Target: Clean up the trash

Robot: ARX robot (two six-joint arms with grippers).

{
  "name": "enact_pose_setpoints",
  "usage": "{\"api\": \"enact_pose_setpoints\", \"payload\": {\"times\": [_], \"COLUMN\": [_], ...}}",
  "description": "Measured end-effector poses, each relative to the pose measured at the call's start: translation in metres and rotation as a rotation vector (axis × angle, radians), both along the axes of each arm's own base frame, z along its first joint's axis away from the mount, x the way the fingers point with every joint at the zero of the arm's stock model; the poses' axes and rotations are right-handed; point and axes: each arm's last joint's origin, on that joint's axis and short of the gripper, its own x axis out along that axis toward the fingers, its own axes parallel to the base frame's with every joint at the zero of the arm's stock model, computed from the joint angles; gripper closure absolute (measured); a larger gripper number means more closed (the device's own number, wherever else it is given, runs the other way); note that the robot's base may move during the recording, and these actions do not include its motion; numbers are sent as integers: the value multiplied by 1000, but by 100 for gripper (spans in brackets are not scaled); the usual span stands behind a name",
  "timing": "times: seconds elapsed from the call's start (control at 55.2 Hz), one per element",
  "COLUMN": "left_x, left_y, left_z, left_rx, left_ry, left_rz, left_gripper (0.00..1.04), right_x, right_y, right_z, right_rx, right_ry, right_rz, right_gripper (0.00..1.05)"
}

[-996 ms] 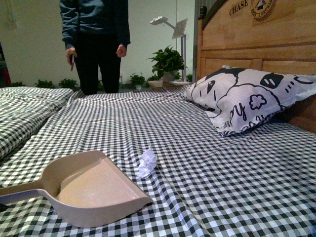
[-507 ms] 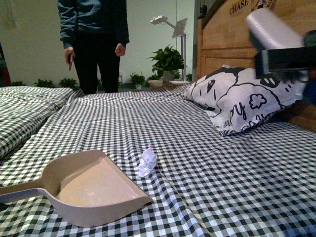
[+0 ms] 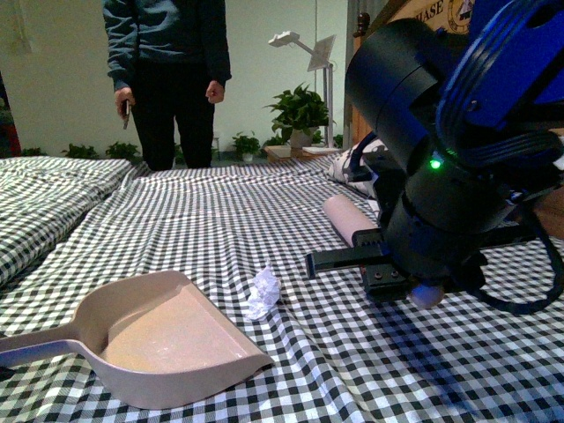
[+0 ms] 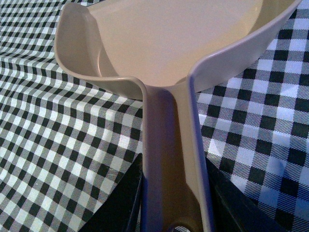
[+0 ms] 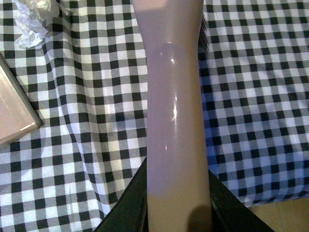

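Front view: trash point(image 3: 263, 290), a small crumpled white wad, lies on the checked bedsheet point(image 3: 220, 220), just beside the far corner of the beige dustpan point(image 3: 167, 348) mouth, apart from the lip by a narrow strip of cloth. Right arm fills the right half; its gripper point(image 3: 388, 264) carries a pale pink brush handle point(image 3: 348, 220) pointing toward the far side, well to the right of the wad. Person point(image 3: 167, 79) stands beyond the bed; potted plant point(image 3: 298, 110) by the wall.

Left wrist view: dustpan handle point(image 4: 171, 164) runs between the dark jaws, which clamp it from both sides. Pan sits flat on the sheet, and appears empty.

Right wrist view: handle point(image 5: 176, 121) gripped tight between the jaws; wad point(image 5: 31, 19) at a far corner of the frame, dustpan edge point(image 5: 14, 113) near it. Brush head barely seen, a bit of dark bristle beside the handle.

Judgement: sweep step just starting. Bring the brush down on the side of the wad away from the pan, stroke low toward the mouth, keep the pan lip pressed into the cloth. Wad is light; a fast flick may send it over the rim.
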Motion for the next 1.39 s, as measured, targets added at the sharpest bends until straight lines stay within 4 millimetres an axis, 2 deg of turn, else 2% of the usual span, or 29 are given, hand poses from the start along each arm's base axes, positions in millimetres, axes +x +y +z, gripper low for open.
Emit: {"api": "enact_pose_setpoints", "payload": {"times": [0.145,0.326,0.67,0.978,1.394], "left_x": [0,0,0,0,0], "left_y": [0,0,0,0,0], "left_z": [0,0,0,0,0], "left_rx": [0,0,0,0,0], "left_ry": [0,0,0,0,0], "left_rz": [0,0,0,0,0], "left_gripper": [76,76,76,76,76], "right_x": [11,17,25,23,-1], "right_y": [20,35,37,51,97], "right_z": [-7,-21,-51,-51,-48], "right_rx": [-6,-16,-61,0,161], "right_ry": [33,65,121,124,174], "right_rz": [30,42,12,32,141], "right_gripper": [85,85,85,85,85]}}
